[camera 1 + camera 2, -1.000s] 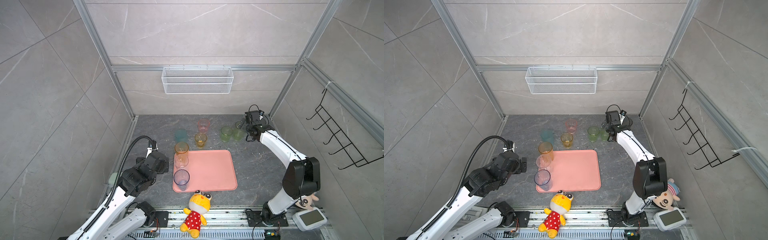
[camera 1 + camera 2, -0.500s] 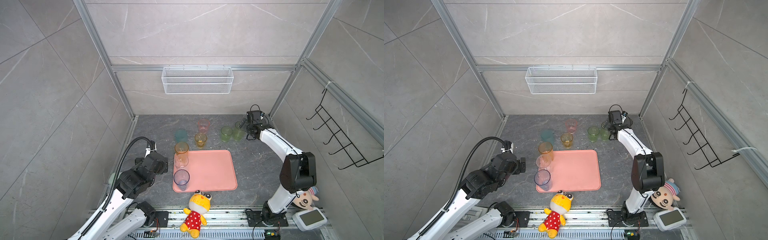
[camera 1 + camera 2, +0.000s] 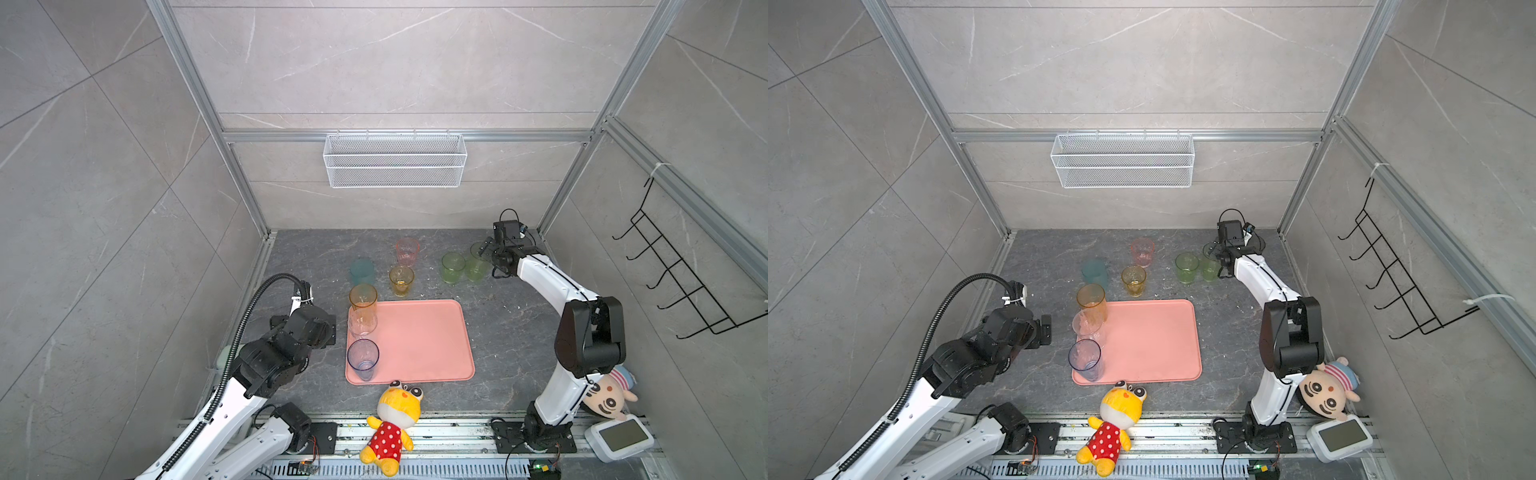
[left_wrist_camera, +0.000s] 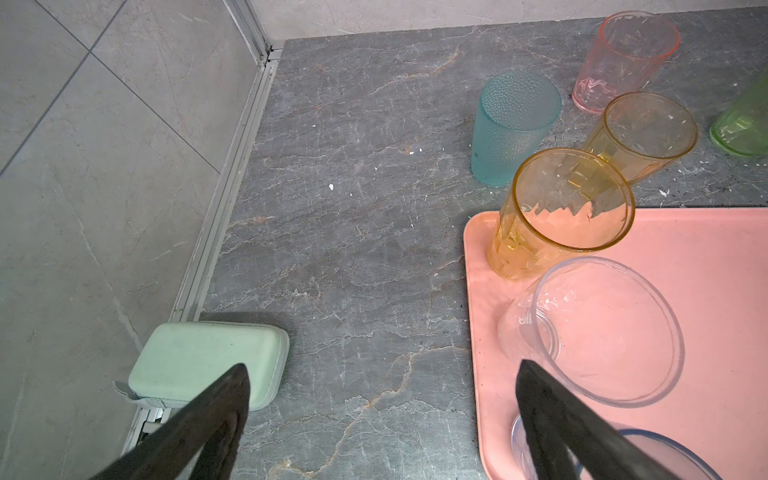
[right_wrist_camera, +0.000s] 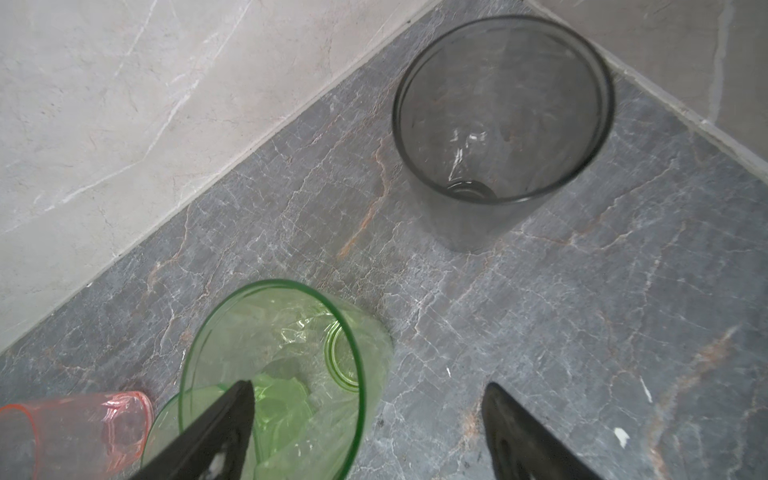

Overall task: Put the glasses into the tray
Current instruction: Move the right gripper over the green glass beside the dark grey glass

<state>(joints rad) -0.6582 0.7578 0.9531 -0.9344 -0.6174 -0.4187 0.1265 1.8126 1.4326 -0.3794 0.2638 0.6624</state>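
Tray point(image 3: 415, 340) lay mid-floor, with amber glass point(image 3: 363, 297), clear glass point(image 3: 362, 322) and blue glass point(image 3: 363, 359) upright along its left edge. Beside them the left gripper point(image 4: 382, 374) hung wide apart, empty. The right gripper point(image 5: 368, 388) stood apart astride the wall of a green glass point(image 5: 270, 332), not clamped. A grey glass point(image 5: 503, 112) stood beyond, off the tray.

glossy translucent glasses point(image 3: 363, 296), smooth matt plastic tray point(image 3: 419, 340).

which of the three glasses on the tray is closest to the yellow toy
The blue-tinted glass at the tray's near left corner; the clear glass and amber glass stand farther back along that edge.
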